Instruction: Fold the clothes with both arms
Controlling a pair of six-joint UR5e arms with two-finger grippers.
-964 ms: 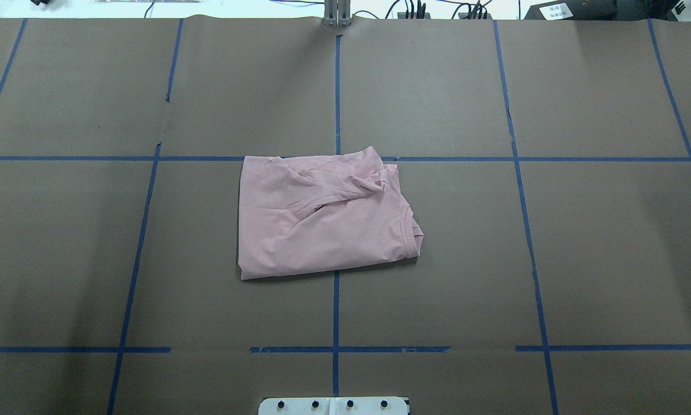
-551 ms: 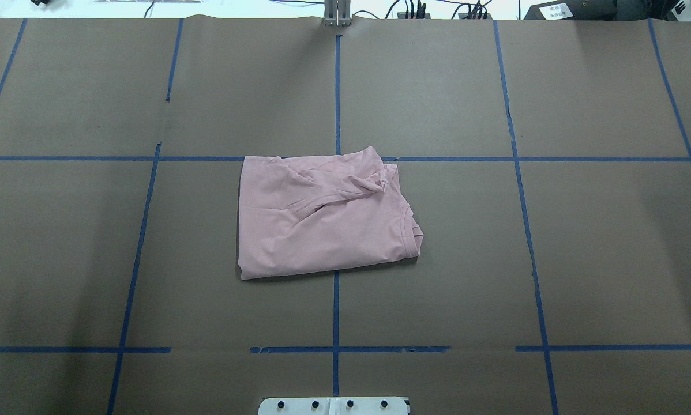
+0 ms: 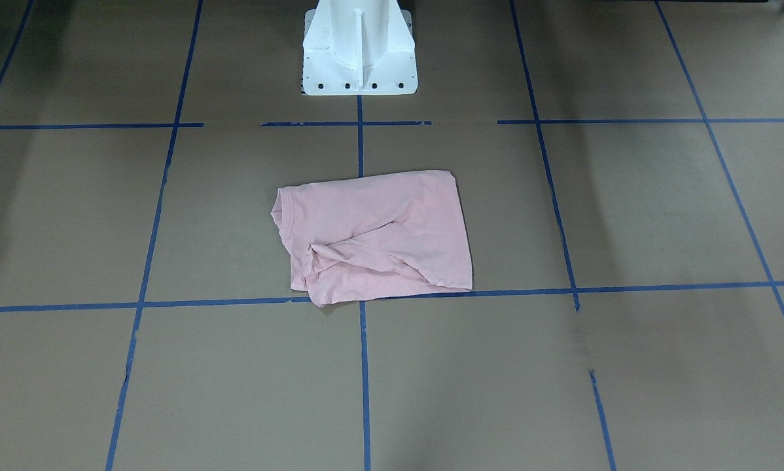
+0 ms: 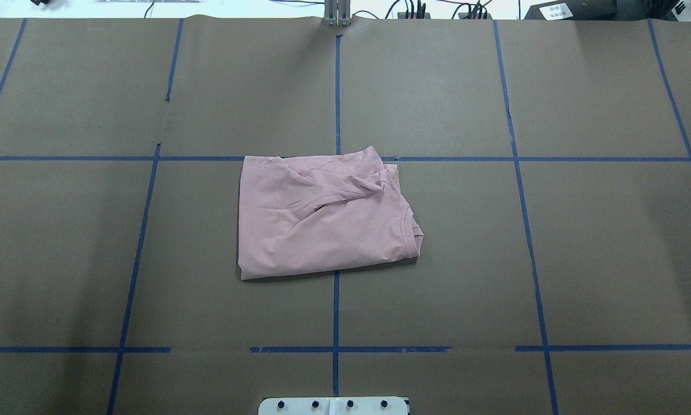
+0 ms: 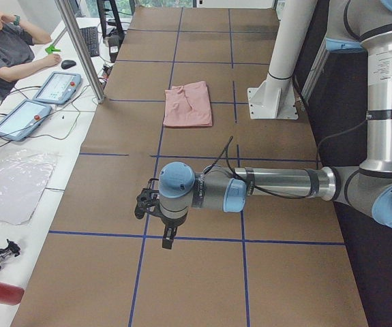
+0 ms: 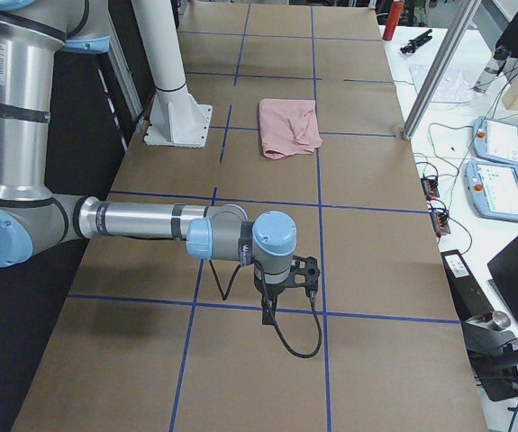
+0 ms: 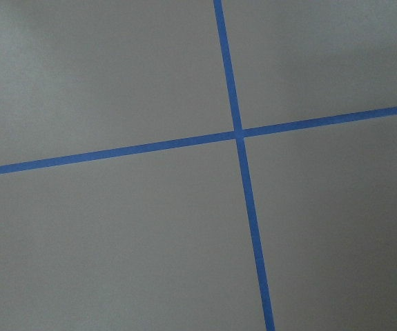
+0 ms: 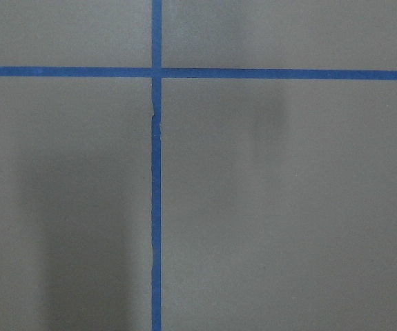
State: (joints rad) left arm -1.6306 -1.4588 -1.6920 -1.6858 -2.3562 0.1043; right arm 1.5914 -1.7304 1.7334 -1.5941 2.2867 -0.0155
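Left side first: my left pincer (image 5: 166,235) hangs tip-down over the brown paper table (image 4: 438,288), right above a crossing of the blue tape lines (image 7: 238,133). Its wrist cam sees nothing but paper and tape, so there's no cloth under it. Clenched or released? Honestly can't tell. It only shows from the table's end, and that angle doesn't settle it.

Way off to that pincer's right, roughly midway between my two pincers and out in front of the white pedestal (image 3: 358,46), sits the pink T-shirt (image 4: 322,222). It's lying as a rough rectangle with layers stacked. The ribbed collar (image 4: 413,230) pokes out on the edge facing my right pincer, and a bunched sleeve (image 4: 374,181) is rumpled along the edge farthest from my base. Neither pincer touches it; both are well apart from it.

Then the right pincer (image 6: 269,310): same deal, mirrored. It points down over another tape crossing with bare paper below, and again I can't tell if it's clenched or released.

My guess on why things sit like this: with both arms out wide, the middle of the table is open to the cameras, and the shirt sits central where either arm can reach it. The fold reads as basically finished to me, just not tidy. That sleeve lump is what I'd flatten if another pass is called for, and the thin knit would probably drag and unfold if pinched carelessly.
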